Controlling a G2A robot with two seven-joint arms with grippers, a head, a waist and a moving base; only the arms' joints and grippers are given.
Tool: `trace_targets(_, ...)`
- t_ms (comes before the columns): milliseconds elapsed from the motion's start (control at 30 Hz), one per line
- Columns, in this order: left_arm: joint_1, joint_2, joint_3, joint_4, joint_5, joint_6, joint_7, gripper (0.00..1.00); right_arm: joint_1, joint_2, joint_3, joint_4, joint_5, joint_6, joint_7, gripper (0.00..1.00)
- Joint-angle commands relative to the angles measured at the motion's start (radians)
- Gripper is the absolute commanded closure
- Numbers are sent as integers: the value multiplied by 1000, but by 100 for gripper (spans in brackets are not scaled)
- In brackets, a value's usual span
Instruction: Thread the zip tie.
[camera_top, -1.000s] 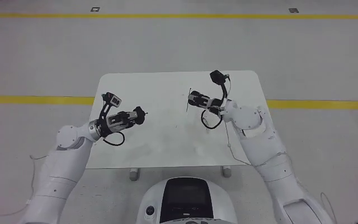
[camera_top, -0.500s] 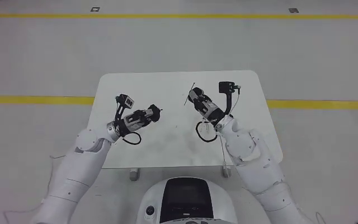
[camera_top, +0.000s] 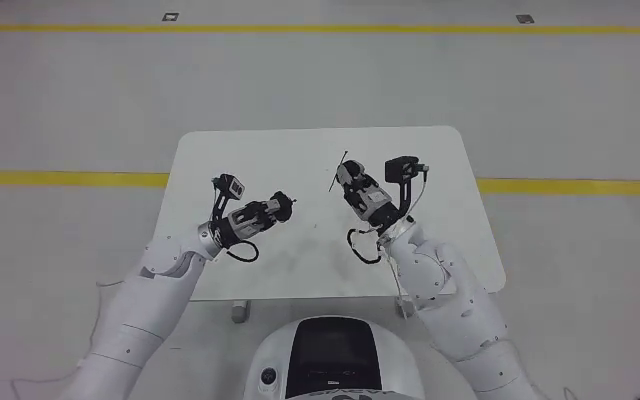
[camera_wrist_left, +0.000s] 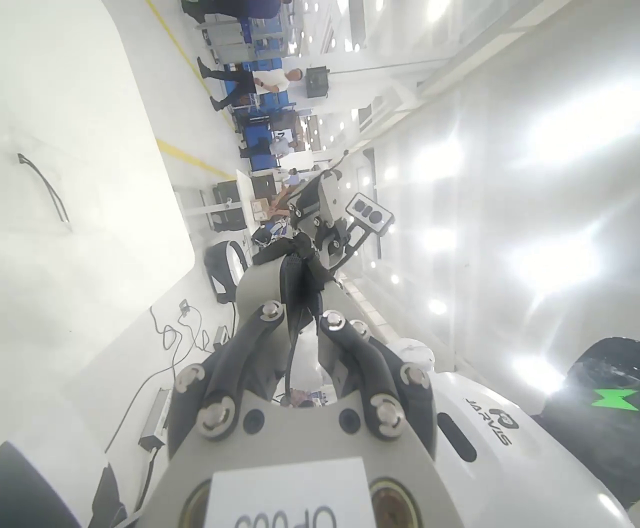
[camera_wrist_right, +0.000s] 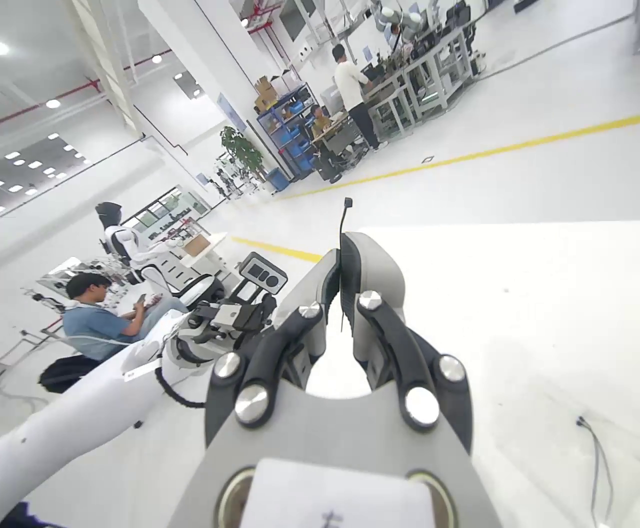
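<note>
My right gripper (camera_top: 343, 176) hangs over the middle of the white table (camera_top: 250, 160), shut on a thin black zip tie (camera_top: 337, 172). In the right wrist view the zip tie (camera_wrist_right: 344, 220) sticks out past the closed fingertips of the right gripper (camera_wrist_right: 341, 250), its small head at the far end and its tail between the jaw links. My left gripper (camera_top: 284, 203) is a short way to the left of it, pointing toward it, shut on another thin black zip tie. In the left wrist view the left gripper (camera_wrist_left: 300, 250) faces the right gripper (camera_wrist_left: 320, 197).
A thin dark curved line (camera_wrist_left: 45, 187) lies on the table; I cannot tell if it is a tie or a shadow. A loose thin cable (camera_wrist_right: 595, 450) rests on the table near the right arm. Open white table surface surrounds both grippers.
Both arms have drawn in toward the table's middle. The left gripper moved right toward the right one. The right gripper turned with the zip tie in it, tilting the tie.
</note>
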Motion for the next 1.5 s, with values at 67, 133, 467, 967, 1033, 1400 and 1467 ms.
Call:
trace_targets(67,3,-5,22,-5,6,-2,29,100,-27,0,-19,-16,-66,3,-67,100)
trace_targets(133,2,-7,33,-6,6,-5,39,100,-36,-1,-29,-18,-89,4,-91,100)
trace_targets(467,-3,-12,56,-4,7,-2,53,100,-36,-2,-57,-7,-160,5,-120,100)
trace_targets(967,12,-18,78,-24,64,-18,132,100,-62,-8,-106,-16,-249,32,-224,100)
trace_targets(1033,11,-20,81,-26,73,-18,137,100,-63,-10,-115,-11,-254,36,-235,100)
trace_targets(1400,5,-29,81,-42,114,-18,165,100,-59,-14,-127,-1,-280,62,-256,100)
trace_targets(1467,6,-29,82,-43,117,-15,174,100,-59,-14,-127,-1,-280,62,-256,100)
